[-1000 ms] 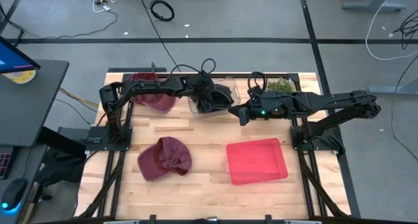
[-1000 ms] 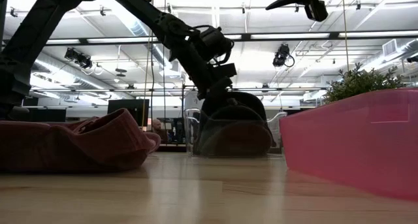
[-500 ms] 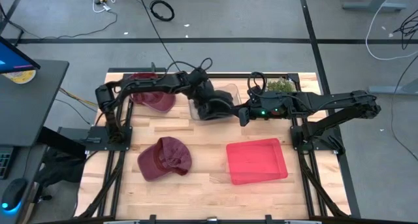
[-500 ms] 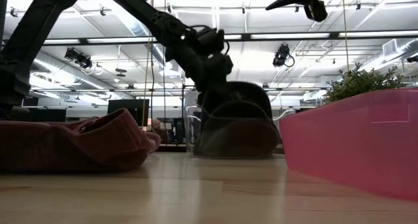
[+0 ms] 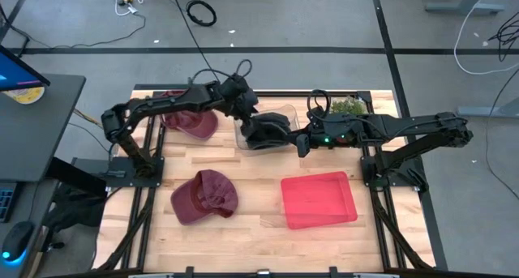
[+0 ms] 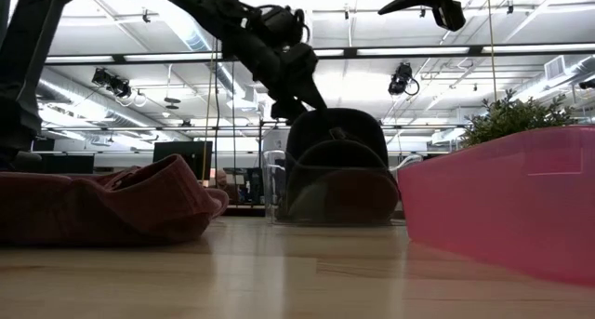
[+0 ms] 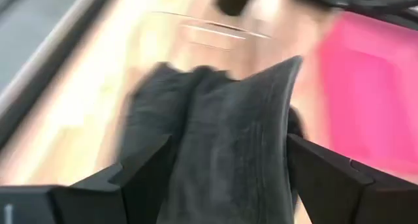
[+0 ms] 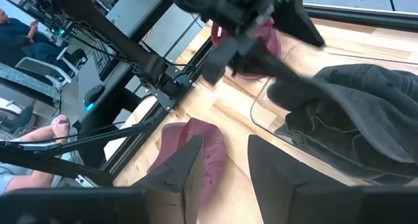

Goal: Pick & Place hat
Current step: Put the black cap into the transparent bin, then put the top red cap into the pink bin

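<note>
The wooden surface (image 5: 243, 221) stands on a grey floor with black cables trailing behind it, and a desk with a screen sits at the far left. Across the room the low view shows ceiling lights and ducts. On the surface, a clear bin (image 5: 263, 126) sits at the far middle with the dark hat (image 5: 268, 132) lying inside it. A maroon hat (image 5: 204, 197) lies near the front left, another maroon hat (image 5: 188, 118) at the far left corner, and a pink bin (image 5: 318, 199) at the front right. A small plant (image 5: 349, 105) stands at the far right edge.

The left gripper (image 5: 246, 116) hangs just above the dark hat's left side, fingers spread wide and holding nothing. The right gripper (image 5: 302, 140) waits just right of the clear bin, fingers partly apart, empty. The front middle strip between the maroon hat and the pink bin is bare wood.
</note>
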`<state>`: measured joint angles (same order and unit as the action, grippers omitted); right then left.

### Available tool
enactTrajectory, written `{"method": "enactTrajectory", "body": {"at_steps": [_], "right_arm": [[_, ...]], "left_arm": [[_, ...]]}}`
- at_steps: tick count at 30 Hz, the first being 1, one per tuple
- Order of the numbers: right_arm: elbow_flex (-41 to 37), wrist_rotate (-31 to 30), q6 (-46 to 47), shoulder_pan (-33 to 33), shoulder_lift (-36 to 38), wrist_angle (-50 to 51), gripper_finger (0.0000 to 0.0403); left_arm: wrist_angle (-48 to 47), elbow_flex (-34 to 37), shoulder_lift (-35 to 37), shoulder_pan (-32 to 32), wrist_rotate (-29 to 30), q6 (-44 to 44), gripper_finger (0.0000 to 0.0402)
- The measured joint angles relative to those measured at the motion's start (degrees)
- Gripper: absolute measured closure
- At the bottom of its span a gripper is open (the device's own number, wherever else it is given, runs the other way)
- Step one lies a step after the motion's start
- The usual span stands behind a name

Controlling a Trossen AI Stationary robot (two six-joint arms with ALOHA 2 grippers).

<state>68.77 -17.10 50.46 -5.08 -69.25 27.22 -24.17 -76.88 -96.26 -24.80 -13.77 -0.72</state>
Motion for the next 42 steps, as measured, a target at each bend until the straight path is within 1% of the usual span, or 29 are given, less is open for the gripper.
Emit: {"method": "enactTrajectory", "body": {"at_steps": [3,6,11,14,16,22,25,28,31,33,37,38,40,42], "right_arm": [[0.0,0.0,0.0,0.0,0.0,0.5,0.0281],[0.0,0.0,-1.0,0.0,0.0,0.4,0.0281],[0.0,0.0,-5.0,0.0,0.0,0.6,0.0277],[0.0,0.2,-8.2,0.4,0.0,0.4,0.0270],[0.0,1.6,-10.2,1.1,0.0,0.4,0.0264],[0.0,4.7,-12.7,3.2,0.0,0.8,0.0235],[0.0,4.7,-13.4,3.9,0.0,0.8,0.0218],[0.0,4.7,-13.5,4.2,0.0,0.8,0.0204],[0.0,4.7,-13.5,4.3,0.0,0.8,0.0196],[0.0,4.7,-13.4,4.3,-0.3,0.7,0.0194],[0.0,4.7,-13.2,4.3,-1.3,0.5,0.0193],[0.0,4.7,-12.8,4.3,-1.8,0.5,0.0193],[0.0,4.7,-12.1,4.3,-2.9,0.3,0.0193],[0.0,4.7,-12.0,4.3,-4.2,-1.2,0.0192]], "left_arm": [[-3.8,0.0,3.2,-0.2,5.7,0.3,0.0119],[-10.1,0.0,6.2,-0.8,12.3,-0.1,0.0136],[-21.2,0.0,9.6,-3.5,22.9,-5.8,0.0161],[-26.1,0.0,10.9,-5.6,25.7,-9.8,0.0168],[-29.1,0.0,11.6,-7.0,27.5,-12.3,0.0170],[-36.2,-0.1,13.3,-11.9,32.0,-15.5,0.0166],[-37.7,-0.1,13.7,-15.5,32.6,-15.6,0.0161],[-38.3,-0.1,13.6,-19.6,30.1,-15.5,0.0157],[-39.1,-0.1,13.6,-22.1,28.4,-15.4,0.0156],[-40.6,-0.1,13.6,-22.6,28.8,-15.5,0.0156],[-47.1,-0.1,13.6,-22.5,33.3,-15.2,0.0156],[-47.9,-0.1,13.6,-22.6,33.2,-15.2,0.0156],[-48.0,-0.1,13.6,-22.4,31.1,-14.9,0.0156],[-48.4,0.0,14.0,-22.0,29.1,-12.9,0.0156]]}}
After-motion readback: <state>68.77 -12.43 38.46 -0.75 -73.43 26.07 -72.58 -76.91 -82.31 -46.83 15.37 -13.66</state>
